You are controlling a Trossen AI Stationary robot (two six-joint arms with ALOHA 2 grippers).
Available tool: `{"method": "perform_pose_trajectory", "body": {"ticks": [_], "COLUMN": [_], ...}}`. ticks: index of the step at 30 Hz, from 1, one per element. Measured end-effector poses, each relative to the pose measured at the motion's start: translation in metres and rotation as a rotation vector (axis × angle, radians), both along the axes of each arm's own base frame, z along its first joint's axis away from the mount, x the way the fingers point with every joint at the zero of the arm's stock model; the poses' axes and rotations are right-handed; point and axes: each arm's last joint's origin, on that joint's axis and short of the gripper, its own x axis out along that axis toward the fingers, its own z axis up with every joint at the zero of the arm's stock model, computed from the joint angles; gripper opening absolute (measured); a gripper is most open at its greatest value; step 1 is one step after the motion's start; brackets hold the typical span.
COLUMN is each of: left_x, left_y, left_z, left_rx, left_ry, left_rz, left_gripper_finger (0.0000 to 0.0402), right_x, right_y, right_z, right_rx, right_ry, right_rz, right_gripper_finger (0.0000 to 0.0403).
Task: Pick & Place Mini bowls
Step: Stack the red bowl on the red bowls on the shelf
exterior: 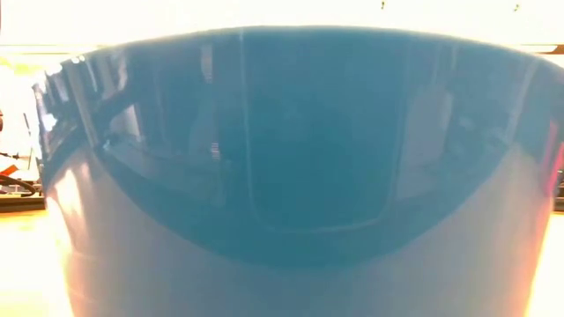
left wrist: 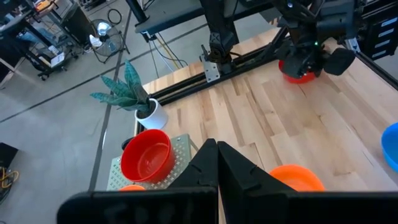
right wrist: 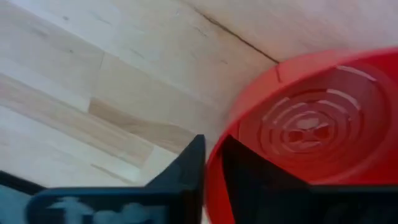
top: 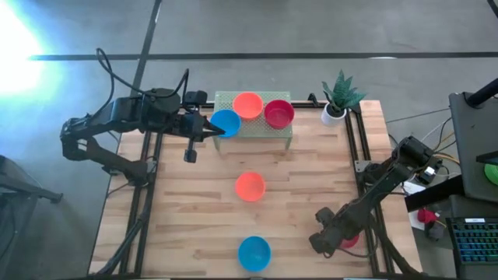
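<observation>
1. Right gripper point(right wrist: 208, 180) pinches the rim of a red mini bowl point(right wrist: 311, 124), mouth up
2. Left gripper point(top: 204, 128), pressed together, beside the blue bowl point(top: 226, 122) on the rack point(top: 280, 131)

You are looking down at a wooden tabletop point(top: 296, 179) made of light planks. At its far edge sits a pale green stand point(top: 257, 128) with little holes all over its top. Near the far right corner you see a small white pot point(top: 334, 113) with a spiky green plant point(top: 342, 91) in it. In the left wrist view the same pot point(left wrist: 152, 114) and plant point(left wrist: 124, 90) stand just beside the stand point(left wrist: 149, 177). Black rails point(top: 352, 148) run along the sides of the tabletop. Off to the right you can see a keyboard point(top: 475, 237) and some wires. The floor point(top: 257, 31) around it is grey, with a dark line across it.
</observation>
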Motion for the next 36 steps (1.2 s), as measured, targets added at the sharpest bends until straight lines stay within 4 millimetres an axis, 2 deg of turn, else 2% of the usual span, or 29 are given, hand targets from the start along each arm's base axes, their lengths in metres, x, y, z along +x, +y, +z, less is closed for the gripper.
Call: {"method": "perform_pose_trajectory", "body": {"ticks": [3,8,14,17,25,31,36], "left_x": [0.000,0.000,0.000,0.000,0.000,0.000,0.000], "left_y": [0.000,0.000,0.000,0.000,0.000,0.000,0.000], "left_z": [0.000,0.000,0.000,0.000,0.000,0.000,0.000], "left_rx": [0.000,-0.001,-0.003,-0.005,-0.013,-0.017,-0.039], "left_ry": [0.000,0.001,0.001,0.001,0.001,0.001,-0.001], "left_rz": [0.000,0.000,0.001,0.002,0.005,0.007,0.016], "left_gripper_finger": [0.0000,0.0000,0.0000,0.0000,0.0000,0.0000,0.0000], "right_x": [0.000,0.000,-0.003,0.000,0.023,0.052,0.077], "right_y": [0.001,0.000,-0.009,-0.012,-0.029,-0.056,-0.097], "right_z": [-0.001,0.007,0.044,0.063,0.099,0.116,0.127], "right_rx": [0.000,-0.068,-0.245,-0.277,-0.324,-0.350,-0.352], "right_ry": [0.003,0.042,0.184,0.227,0.150,0.039,-0.002], "right_rz": [0.044,0.101,0.126,0.162,0.302,0.467,0.600], "right_gripper_finger": [0.0018,0.0011,0.0008,0.0008,0.0008,0.0008,0.0008]}}
